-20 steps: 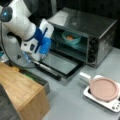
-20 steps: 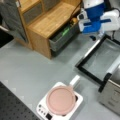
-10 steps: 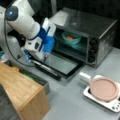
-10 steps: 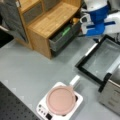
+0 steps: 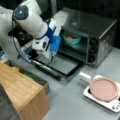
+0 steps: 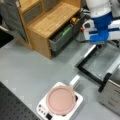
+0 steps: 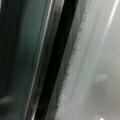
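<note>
My white and blue arm reaches over the lowered glass door (image 5: 62, 66) of a silver toaster oven (image 5: 100, 32). The gripper (image 5: 52, 57) hangs just above the door's left part, near its front handle (image 5: 47, 71), with nothing visible in it. A teal bowl (image 5: 71, 38) with something orange in it sits inside the oven. In a front view the gripper (image 6: 99, 45) is over the door's (image 6: 105, 62) far edge. The wrist view shows only the door glass (image 7: 22, 50), its dark frame (image 7: 56, 62) and grey table (image 7: 100, 50); the fingers are out of sight there.
A pink pan (image 5: 103, 88) (image 6: 61, 100) rests on a white cooktop (image 5: 112, 106) (image 6: 42, 110) in front of the oven. A wooden cabinet (image 5: 20, 92) (image 6: 52, 20) stands to the side, its drawer (image 6: 62, 35) pulled open with green and yellow items inside.
The arm has shifted a little toward the oven and lower over the open door. The pan, bowl and cabinet have stayed put.
</note>
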Robot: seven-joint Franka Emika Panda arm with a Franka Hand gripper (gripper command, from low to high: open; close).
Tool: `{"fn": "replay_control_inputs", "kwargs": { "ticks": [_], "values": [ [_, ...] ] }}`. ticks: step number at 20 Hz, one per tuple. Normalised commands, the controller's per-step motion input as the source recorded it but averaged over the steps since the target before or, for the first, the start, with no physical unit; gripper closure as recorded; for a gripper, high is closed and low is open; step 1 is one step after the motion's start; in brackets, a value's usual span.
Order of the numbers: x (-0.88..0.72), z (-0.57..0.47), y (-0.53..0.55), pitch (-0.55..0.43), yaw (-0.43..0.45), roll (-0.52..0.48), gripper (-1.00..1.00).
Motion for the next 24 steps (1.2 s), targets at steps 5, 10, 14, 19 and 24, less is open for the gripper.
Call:
{"fn": "replay_control_inputs", "kwargs": {
  "ticks": [5,10,14,19,24],
  "values": [
    [0.05,0.02,-0.07,0.104,0.027,0.141,-1.00],
    [0.00,-0.06,-0.04,0.043,0.119,0.105,-1.00],
    [-0.05,-0.11,-0.04,-0.027,0.234,0.111,-1.00],
    [-0.09,-0.17,-0.08,-0.102,0.296,0.153,-1.00],
    [-0.10,-0.18,-0.04,-0.163,0.231,0.152,-1.00]
  ]
}}
